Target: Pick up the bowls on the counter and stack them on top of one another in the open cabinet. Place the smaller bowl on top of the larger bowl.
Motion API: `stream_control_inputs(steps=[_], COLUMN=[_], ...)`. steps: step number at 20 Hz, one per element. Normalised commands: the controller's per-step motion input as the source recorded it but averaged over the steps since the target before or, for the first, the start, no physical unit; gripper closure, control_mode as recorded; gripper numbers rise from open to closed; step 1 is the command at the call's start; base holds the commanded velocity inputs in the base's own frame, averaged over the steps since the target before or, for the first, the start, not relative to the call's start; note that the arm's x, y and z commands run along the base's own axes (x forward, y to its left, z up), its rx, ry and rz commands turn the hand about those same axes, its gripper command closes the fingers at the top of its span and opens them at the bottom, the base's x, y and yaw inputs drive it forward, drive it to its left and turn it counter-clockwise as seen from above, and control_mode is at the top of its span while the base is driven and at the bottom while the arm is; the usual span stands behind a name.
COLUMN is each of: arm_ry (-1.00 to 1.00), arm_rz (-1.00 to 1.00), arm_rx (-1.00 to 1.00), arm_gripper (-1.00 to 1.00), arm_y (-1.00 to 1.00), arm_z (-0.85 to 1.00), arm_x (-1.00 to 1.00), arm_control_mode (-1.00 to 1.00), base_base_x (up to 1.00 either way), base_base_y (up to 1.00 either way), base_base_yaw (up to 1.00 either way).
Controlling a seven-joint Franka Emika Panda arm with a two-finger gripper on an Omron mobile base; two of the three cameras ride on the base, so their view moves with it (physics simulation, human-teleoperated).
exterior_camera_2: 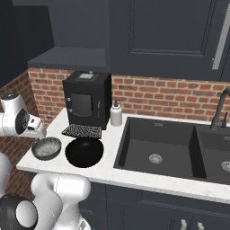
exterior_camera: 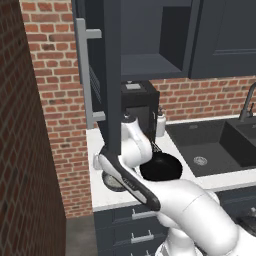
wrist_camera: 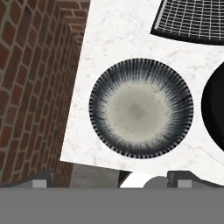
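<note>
Grey smaller bowl (wrist_camera: 141, 108) sits on the counter (wrist_camera: 118, 39) beside the larger bowl (wrist_camera: 215, 107), under the gripper, whose open-or-closed state can't be told.

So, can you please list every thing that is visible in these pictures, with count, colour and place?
smaller bowl: one, grey, speckled pale inside, on the counter near its left end, below the hand.
larger bowl: one, glossy black, on the counter right of the grey bowl, in front of the coffee machine.
counter: one, white marble-look, over dark drawers.
open cabinet: one, dark slate-blue, on the wall above; shelf bare.
coffee machine: one, black, at the brick wall.
soap bottle: one, pale, beside the coffee machine.
sink: one, dark, right of the bowls.
faucet: one, dark, behind the sink.
gripper: one, dark tips, above the grey bowl, holding nothing.
</note>
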Motion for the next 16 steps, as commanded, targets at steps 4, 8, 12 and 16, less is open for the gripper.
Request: stream_control_inputs(steps=[4, 8, 12, 16], arm_ry=[0.04, 0.0, 0.0, 0.0], arm_rz=[0.02, 0.03, 0.02, 0.03], arm_rx=[-0.07, -0.06, -0.15, -0.14], arm_gripper=[-1.0, -1.0, -1.0, -1.0], arm_y=[0.2, 0.03, 0.0, 0.01], arm_z=[-0.15, -0.21, -0.43, -0.45], arm_x=[-0.01, 0.0, 0.0, 0.0], arm_control_mode=[-1.0, -1.0, -1.0, -1.0], base_base_x=[0.0, 0.0, 0.0, 0.0], base_base_y=[0.0, 0.0, 0.0, 0.0], base_base_yaw=[0.0, 0.0, 0.0, 0.0])
